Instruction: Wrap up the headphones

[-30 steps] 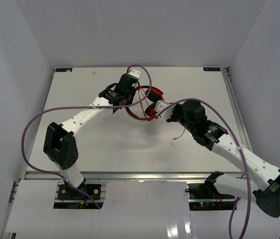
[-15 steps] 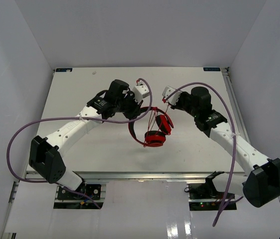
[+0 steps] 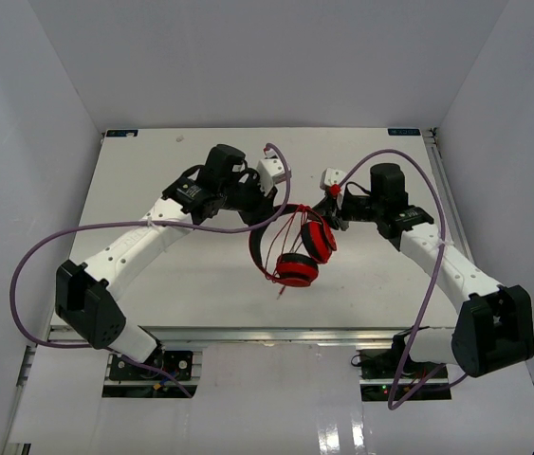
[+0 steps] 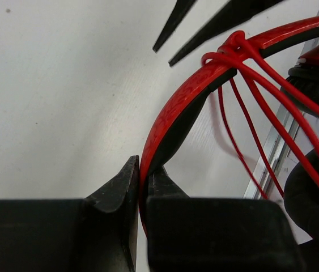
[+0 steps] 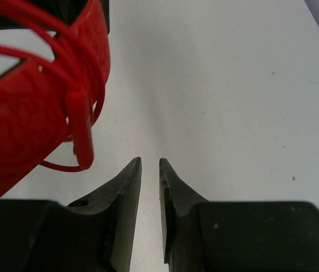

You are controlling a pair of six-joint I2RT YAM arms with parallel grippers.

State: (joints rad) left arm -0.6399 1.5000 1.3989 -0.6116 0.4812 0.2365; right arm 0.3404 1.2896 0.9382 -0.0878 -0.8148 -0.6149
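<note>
The red headphones hang over the table's middle, their two ear cups low. My left gripper is shut on the black-and-red headband, which runs up from between the fingertips of this gripper. The thin red cable is wound in several loops round the band. My right gripper sits just right of the headband. Its jaws stand a narrow gap apart with nothing between them. The cable's plug end dangles left of them.
Thick purple robot cables loop from both arms, one out past the table's left side, one over its right side. A metal rail runs along the table's near edge. White walls enclose the other three sides.
</note>
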